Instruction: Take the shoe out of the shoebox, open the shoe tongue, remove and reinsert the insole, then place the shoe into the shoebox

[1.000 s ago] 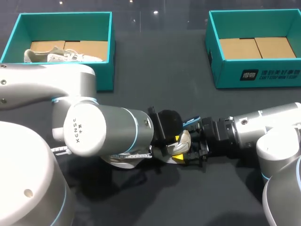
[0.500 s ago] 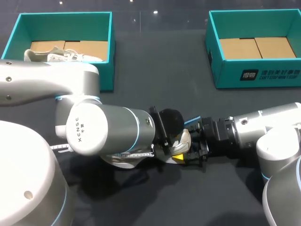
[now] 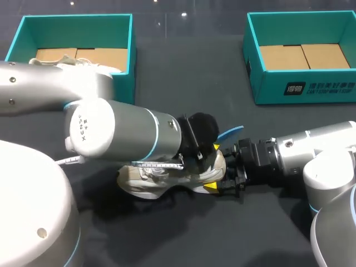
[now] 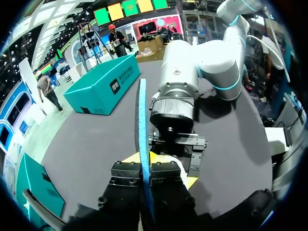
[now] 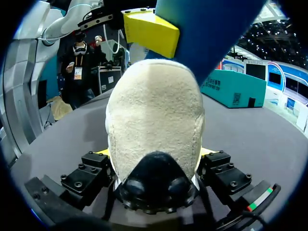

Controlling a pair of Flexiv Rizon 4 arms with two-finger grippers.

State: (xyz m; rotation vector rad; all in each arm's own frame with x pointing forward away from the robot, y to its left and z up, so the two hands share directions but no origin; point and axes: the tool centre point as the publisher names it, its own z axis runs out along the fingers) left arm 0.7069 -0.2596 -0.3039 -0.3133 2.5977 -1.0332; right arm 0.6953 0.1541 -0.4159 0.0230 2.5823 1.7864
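A dark, matt table fills the space, and the two silver arms take up most of it: the left arm sweeps across to the middle, and the right arm comes in low to meet it. At the back stand two teal card boxes. The left shoebox has a pale second shoe in it. The right shoebox shows only its brown cardboard floor.

The shoe being worked on lies on its sole mid-table, so the taking-out looks done. It is cream and soft-looking, with a fleecy rounded heel and a dark heel tab. The right gripper is clamped on that heel from both sides.

The insole is a thin, flat blue sheet with a curved tip, seen edge-on. It is pinched tight in the left gripper and stands up above the shoe. I cannot tell whether it is fully clear. As I judge it, removal is under way; reinserting and boxing the shoe remain.
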